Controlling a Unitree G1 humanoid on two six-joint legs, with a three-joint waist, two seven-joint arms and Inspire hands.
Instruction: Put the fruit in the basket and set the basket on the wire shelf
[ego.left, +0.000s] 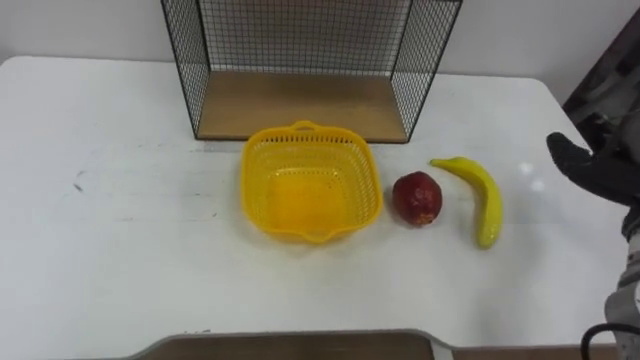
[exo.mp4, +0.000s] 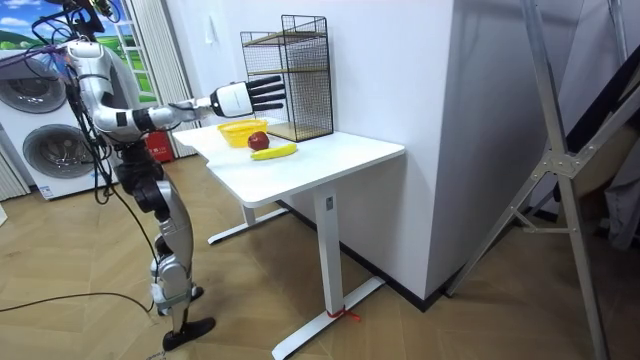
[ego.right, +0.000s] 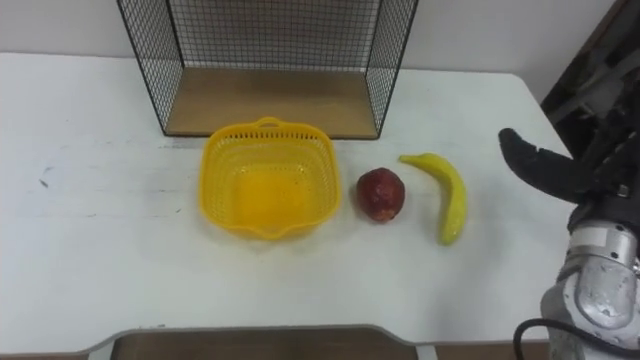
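- Hovering over the table's right edge, the right hand (ego.left: 588, 166) is released, its dark fingers (ego.right: 530, 160) straight and pointing level toward the wall behind the table, and it holds nothing.
- In the room view the hand (exo.mp4: 262, 93) is stretched out on a level arm above the table, fingers spread and clear of everything beneath.
- Nearest the hand lies the banana (ego.left: 481, 196), flat on the table, curved, with its stem end toward the shelf and its tip toward the robot; it is apart from the hand.
- Just left of the banana sits the red fruit (ego.left: 417, 198), close to it, though whether the two touch cannot be told.
- Left again, the yellow basket (ego.left: 262, 172) stands upright with nothing in it; the red fruit is just beside its right wall.
- Behind the basket stands the wire shelf (ego.left: 300, 105), a black mesh frame with a wooden base, its open front facing the robot; the basket's rear rim is near the shelf's front edge.
- All of this rests on the white table (ego.left: 120, 230).
- The robot stands upright at the table's end on the room view's left, with washers (exo.mp4: 45, 150) behind it.
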